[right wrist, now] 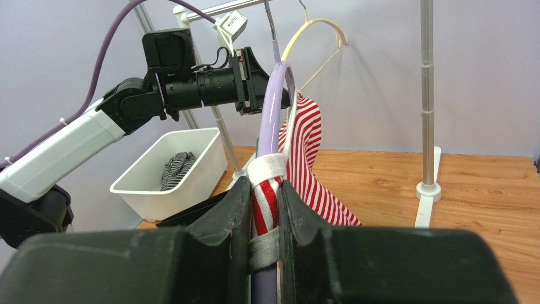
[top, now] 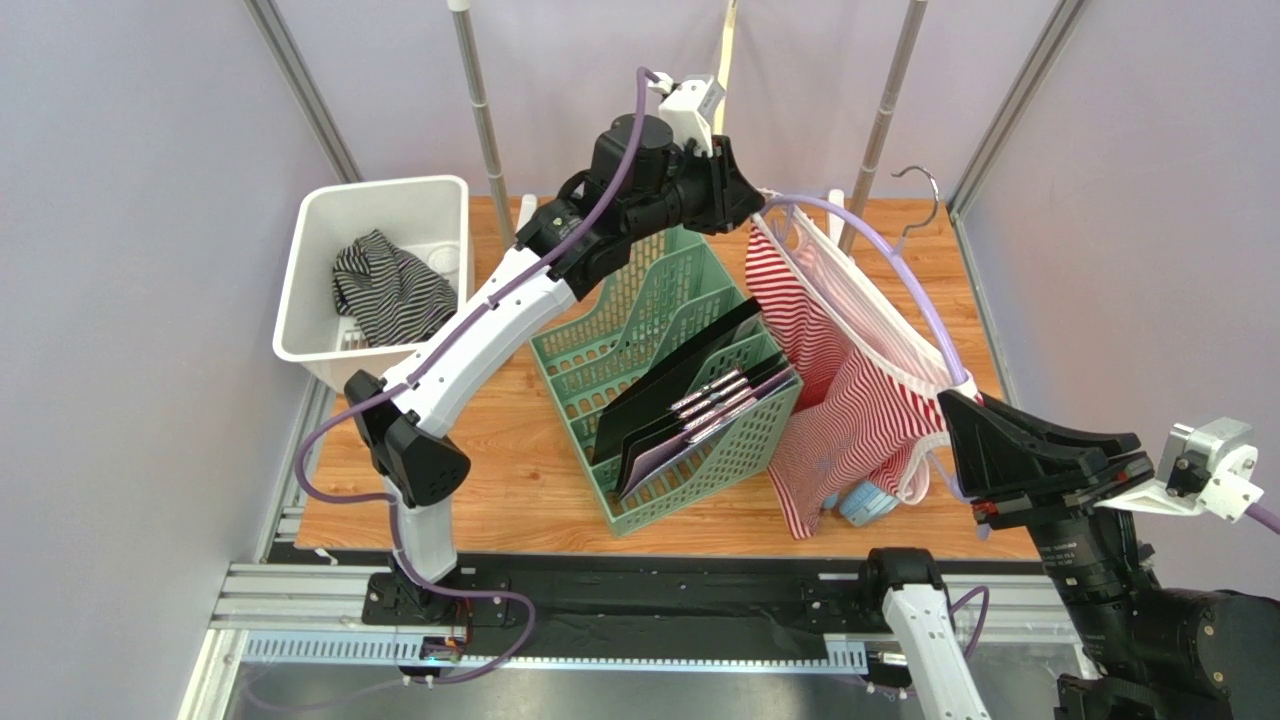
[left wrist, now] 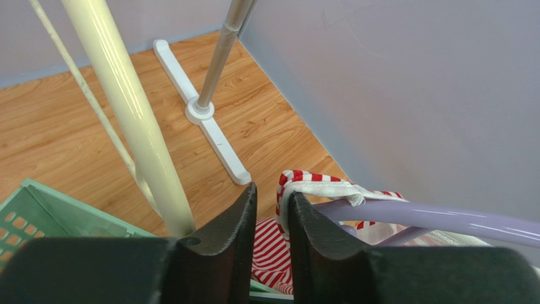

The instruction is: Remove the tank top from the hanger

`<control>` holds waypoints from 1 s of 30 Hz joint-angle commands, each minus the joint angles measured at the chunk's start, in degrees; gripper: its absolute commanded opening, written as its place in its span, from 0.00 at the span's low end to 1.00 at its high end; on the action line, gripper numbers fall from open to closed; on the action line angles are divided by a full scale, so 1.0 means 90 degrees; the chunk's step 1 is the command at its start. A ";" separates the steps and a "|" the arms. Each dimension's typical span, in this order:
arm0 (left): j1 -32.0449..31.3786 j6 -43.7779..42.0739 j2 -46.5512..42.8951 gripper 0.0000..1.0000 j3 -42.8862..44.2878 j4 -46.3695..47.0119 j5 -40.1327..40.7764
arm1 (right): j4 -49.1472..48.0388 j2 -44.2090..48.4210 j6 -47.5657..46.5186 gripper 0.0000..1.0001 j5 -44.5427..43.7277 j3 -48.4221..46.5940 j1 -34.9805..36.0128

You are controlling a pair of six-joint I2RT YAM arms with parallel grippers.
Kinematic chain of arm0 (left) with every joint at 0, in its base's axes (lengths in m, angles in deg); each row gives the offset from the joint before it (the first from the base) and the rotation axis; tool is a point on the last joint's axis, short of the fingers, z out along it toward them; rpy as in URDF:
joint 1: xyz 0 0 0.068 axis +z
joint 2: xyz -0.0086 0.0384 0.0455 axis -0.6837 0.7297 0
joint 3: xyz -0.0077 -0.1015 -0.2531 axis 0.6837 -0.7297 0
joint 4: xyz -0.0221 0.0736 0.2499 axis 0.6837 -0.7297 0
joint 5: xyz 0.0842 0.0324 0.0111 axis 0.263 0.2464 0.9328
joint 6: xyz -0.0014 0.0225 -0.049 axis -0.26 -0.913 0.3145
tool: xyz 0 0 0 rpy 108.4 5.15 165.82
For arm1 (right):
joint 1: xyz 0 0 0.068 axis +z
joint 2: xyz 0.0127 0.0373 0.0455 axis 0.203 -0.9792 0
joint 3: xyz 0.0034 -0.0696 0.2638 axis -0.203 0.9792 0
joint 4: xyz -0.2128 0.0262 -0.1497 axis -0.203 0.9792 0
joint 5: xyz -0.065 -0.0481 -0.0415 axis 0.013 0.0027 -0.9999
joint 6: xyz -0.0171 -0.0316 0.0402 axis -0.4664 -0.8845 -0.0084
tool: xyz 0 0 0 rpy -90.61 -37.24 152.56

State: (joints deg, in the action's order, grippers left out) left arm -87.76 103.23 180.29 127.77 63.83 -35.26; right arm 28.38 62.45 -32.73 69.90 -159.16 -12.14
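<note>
Right pincer [right wrist: 263, 190] fills the bottom of its wrist view, clamped on the high end of the purple hanger [right wrist: 271, 107], with a white-edged strap of the tank top [right wrist: 307, 152] pinched against the bar. The hanger sits tilted, low end by the left arm and high end in this grip.

The tank top, red and white stripes, drapes from the hanger bar down toward the bench [top: 511, 465]. Its lower part is bunched just beside the green rack [top: 661, 338].

Left pincer [left wrist: 272, 202] is at the hanger's low end, jaws a narrow gap apart, nothing clearly held. The other strap loops over the bar right at the tip of one jaw; I cannot tell whether it touches. Striped cloth shows through the gap, beyond the tips.
</note>
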 commanded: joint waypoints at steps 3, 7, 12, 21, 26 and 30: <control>0.0056 -0.0067 -0.0409 0.50 -0.0168 -0.0090 0.0054 | -0.1141 0.0116 -0.0109 0.00 -0.0175 -0.0323 0.0018; 0.0056 -0.0135 -0.0604 0.61 -0.0363 -0.0031 0.0103 | -0.1092 0.0116 -0.0139 0.00 -0.0205 -0.0293 0.0018; 0.0075 -0.0174 -0.1034 0.64 -0.0831 0.0184 0.0171 | -0.0752 0.0116 -0.0412 0.00 -0.0448 -0.0371 0.0018; 0.0104 0.0167 -0.1562 0.88 -0.1292 0.1149 -0.0423 | -0.0682 0.0233 -0.0393 0.00 -0.0138 0.0009 0.0018; 0.0095 0.0284 -0.1250 0.87 -0.0804 0.1530 -0.1497 | -0.0750 0.0174 -0.0246 0.00 0.0332 0.0234 0.0018; 0.0104 0.0344 -0.1152 0.77 -0.0578 0.1425 -0.1480 | -0.0770 0.0145 -0.0207 0.00 0.0431 0.0244 0.0018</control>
State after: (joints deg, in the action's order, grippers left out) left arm -86.90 105.33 169.55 119.53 73.67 -44.86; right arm 27.20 64.64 -35.47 72.15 -156.34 -12.09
